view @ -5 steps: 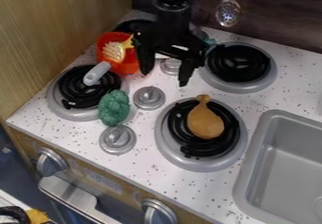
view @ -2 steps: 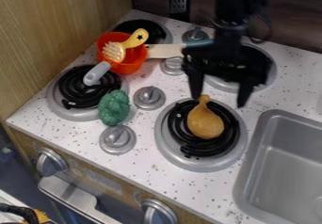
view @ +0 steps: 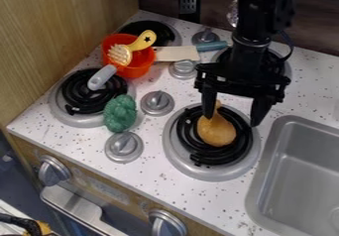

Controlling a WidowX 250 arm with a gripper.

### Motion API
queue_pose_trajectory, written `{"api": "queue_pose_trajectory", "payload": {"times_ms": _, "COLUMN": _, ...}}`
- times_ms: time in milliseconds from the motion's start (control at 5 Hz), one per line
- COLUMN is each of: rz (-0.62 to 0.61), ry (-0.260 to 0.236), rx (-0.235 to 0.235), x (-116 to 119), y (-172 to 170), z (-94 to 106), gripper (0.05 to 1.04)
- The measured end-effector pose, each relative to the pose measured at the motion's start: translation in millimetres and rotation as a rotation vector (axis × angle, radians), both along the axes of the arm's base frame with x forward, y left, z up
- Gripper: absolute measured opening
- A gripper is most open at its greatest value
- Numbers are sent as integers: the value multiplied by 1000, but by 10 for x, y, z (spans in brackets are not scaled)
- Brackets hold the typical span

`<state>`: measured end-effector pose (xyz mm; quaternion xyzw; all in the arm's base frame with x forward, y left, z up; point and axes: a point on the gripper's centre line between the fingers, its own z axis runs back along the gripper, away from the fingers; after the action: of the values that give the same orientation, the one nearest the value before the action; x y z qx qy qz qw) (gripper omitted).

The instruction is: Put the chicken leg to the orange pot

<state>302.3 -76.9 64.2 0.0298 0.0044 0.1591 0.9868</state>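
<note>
The chicken leg (view: 217, 132) lies on the coil burner (view: 198, 171) beside the sink (view: 263, 180), its narrow end pointing toward the back. Right over it hangs the claw (view: 232, 121), spread wide with nothing between its tips; one finger overlaps the leg's thin end, though from here I can't tell if they touch. Farther off on the counter (view: 159, 136), the orange pot (view: 138, 73) has a yellow-handled brush (view: 141, 40) in it, with green broccoli (view: 120, 113) nearby.
</note>
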Motion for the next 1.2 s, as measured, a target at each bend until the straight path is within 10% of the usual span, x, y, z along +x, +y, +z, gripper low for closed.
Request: {"api": "queue_pose_trajectory", "payload": {"times_ms": 1200, "rz": -14, "ry": -28, "rx": 77, "x": 0, "y": -43, "z": -195, "gripper": 1000}}
